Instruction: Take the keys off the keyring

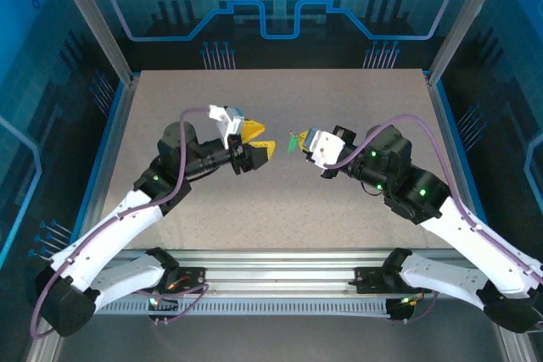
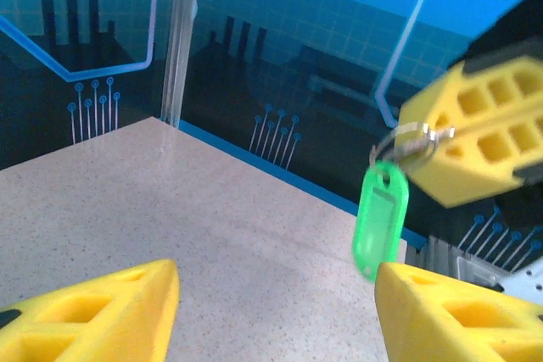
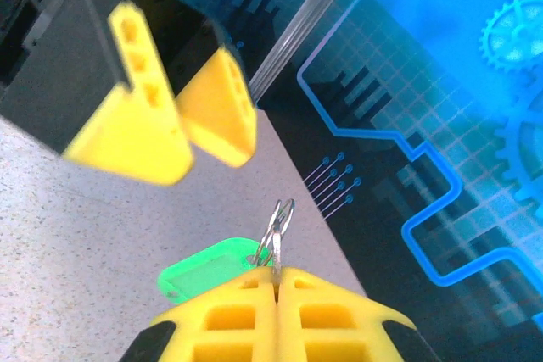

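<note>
Aloft, right gripper (image 3: 277, 275) pinching keyring (image 3: 277, 222), green key (image 2: 380, 218) dangling, left gripper (image 1: 259, 142) wide opposite

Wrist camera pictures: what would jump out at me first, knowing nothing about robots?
First comes the bright green key tag, dangling in mid-air from a thin metal keyring that the right gripper pinches shut. Facing it, above the speckled table, the left gripper gapes open with its yellow tips apart.
</note>
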{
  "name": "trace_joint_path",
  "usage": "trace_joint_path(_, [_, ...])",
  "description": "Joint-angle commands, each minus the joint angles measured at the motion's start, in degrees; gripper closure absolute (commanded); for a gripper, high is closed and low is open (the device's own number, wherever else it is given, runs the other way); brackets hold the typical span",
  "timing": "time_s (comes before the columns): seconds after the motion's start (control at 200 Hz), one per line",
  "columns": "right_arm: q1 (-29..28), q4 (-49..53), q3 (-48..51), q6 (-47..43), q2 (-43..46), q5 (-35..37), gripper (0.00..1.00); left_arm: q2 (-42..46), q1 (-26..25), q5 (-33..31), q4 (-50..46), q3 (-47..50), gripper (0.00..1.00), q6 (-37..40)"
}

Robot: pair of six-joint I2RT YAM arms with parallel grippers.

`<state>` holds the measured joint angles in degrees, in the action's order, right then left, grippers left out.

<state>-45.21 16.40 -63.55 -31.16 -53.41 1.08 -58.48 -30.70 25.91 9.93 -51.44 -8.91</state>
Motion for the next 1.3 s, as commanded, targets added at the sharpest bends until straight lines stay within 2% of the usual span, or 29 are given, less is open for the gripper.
trace_joint_path(0.0, [3.34, -4.29, 1.21, 7.25, 0.76, -7.59, 1.0, -2.96, 3.1, 8.33, 4.38, -5.28, 0.37, -4.1])
trace_joint_path(0.065, [4.72, -5.38, 1.9, 9.49, 0.65, -9.16, 1.0, -5.35, 4.18, 12.63, 5.5, -7.53, 0.38, -6.07])
trace_joint_path(0.1, [5.41, -5.88, 2.26, 10.72, 0.56, -9.63, 1.0, -6.56, 4.29, 14.39, 5.69, -8.76, 0.43, -6.29])
trace_joint_path(0.145, [6.35, -6.53, 2.55, 12.32, 0.37, -10.67, 1.0, -8.03, 4.33, 15.7, 5.61, -10.24, 0.46, -6.45])
trace_joint_path(0.22, [7.6, -7.09, 2.7, 14.84, -0.14, -11.98, 1.0, -9.94, 4.33, 17.64, 6.18, -11.76, 0.47, -7.04])
trace_joint_path(0.33, [9.38, -6.95, 1.9, 17.86, -1.25, -14.0, 1.0, -12.56, 4.33, 21.9, 6.67, -13.85, 0.56, -7.68])
trace_joint_path(0.59, [11.04, -7.2, 0.41, 21.33, -2.58, -18.37, 1.0, -16.95, 4.33, 29.97, 13.15, -15.52, 0.53, -14.78])
trace_joint_path(0.791, [11.21, -7.61, 0.12, 23.04, -2.48, -19.41, 1.0, -18.75, 4.33, 32.47, 18.36, -15.18, 0.54, -19.36])
trace_joint_path(0.986, [11.41, -7.97, -0.54, 23.92, -2.67, -20.1, 1.0, -19.24, 4.33, 33.38, 20.1, -14.61, 0.56, -20.72])
trace_joint_path(1.296, [11.97, -9.04, -1.12, 25.1, -3.01, -20.53, 1.0, -19.4, 4.37, 33.93, 21.33, -13.7, 0.69, -21.77])
